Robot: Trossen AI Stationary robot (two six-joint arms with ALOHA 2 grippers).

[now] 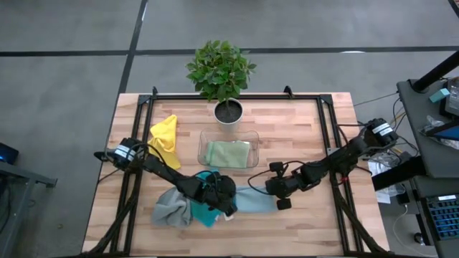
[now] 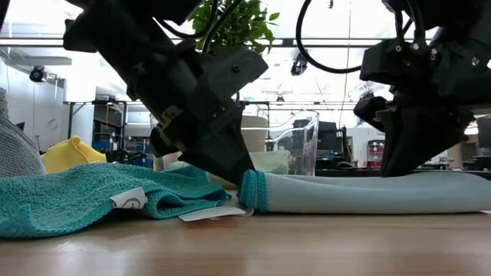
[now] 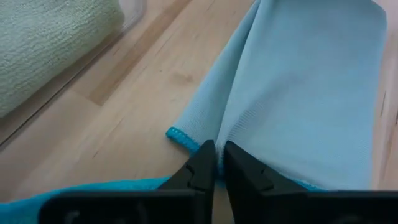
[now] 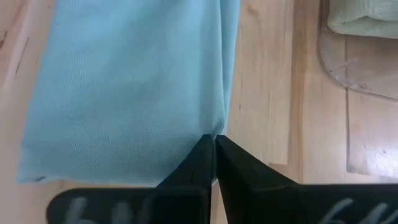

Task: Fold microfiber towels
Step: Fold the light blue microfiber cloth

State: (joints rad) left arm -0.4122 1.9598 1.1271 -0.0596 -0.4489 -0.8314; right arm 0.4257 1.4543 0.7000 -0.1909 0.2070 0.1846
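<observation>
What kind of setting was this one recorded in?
Probably a robotics lab or workshop: a wooden table on a black frame, shelving and equipment in the room behind, a desk with gear to one side.

I see a light wooden tabletop (image 1: 301, 136) with black rails. Directly on it: a potted plant (image 1: 228, 107) at the far edge, a clear plastic tray (image 1: 203, 147) just in front, a yellow towel (image 1: 165, 140) to the left, and grey (image 1: 168, 208), teal (image 1: 204, 213) and light blue (image 1: 254, 201) towels along the near side.
</observation>
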